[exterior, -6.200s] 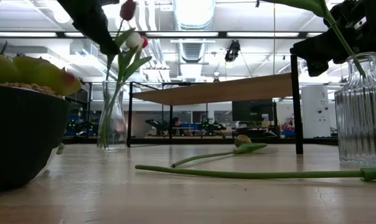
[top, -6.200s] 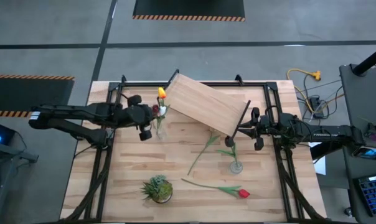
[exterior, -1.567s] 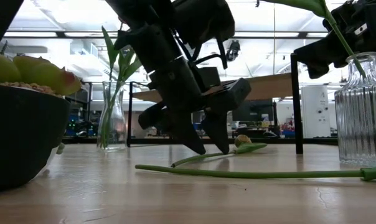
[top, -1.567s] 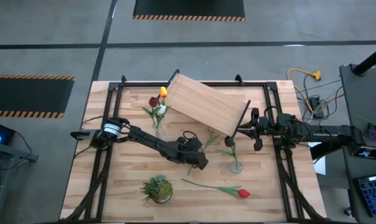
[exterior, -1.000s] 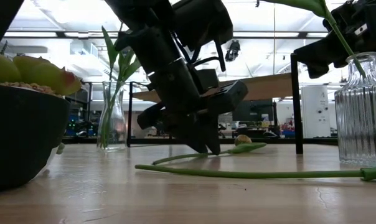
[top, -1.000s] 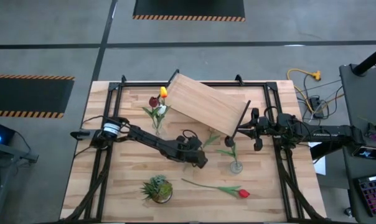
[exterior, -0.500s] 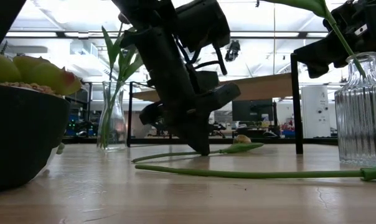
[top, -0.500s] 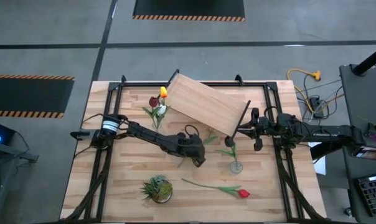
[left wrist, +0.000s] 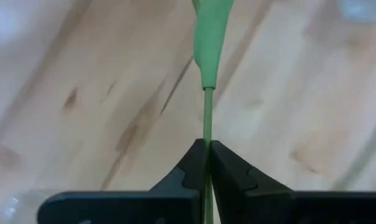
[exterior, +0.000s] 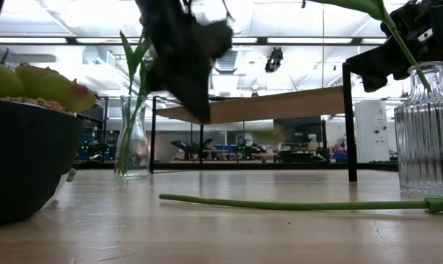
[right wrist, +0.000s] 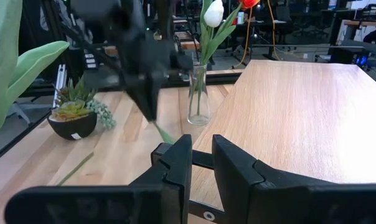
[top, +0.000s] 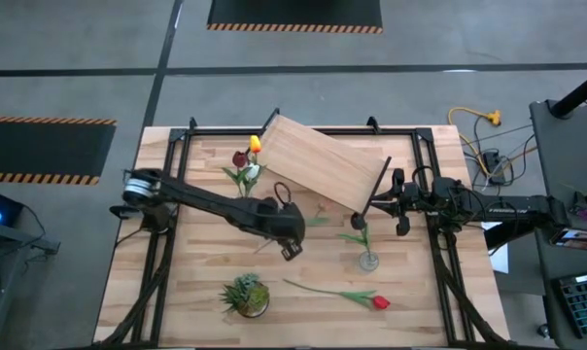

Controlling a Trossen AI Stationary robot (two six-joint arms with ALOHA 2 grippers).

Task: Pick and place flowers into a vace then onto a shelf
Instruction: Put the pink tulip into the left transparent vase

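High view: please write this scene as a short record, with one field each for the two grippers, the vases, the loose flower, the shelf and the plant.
left gripper: shut on a thin green tulip stem, above the table's middle
right gripper: fingers slightly apart, nothing between them, at the shelf's right end
left vase: upright, holds three tulips
right vase: upright, holds one stem
red tulip: lies flat on the table, in front of the right vase
shelf: standing, nothing on it
potted plant: near the front edge
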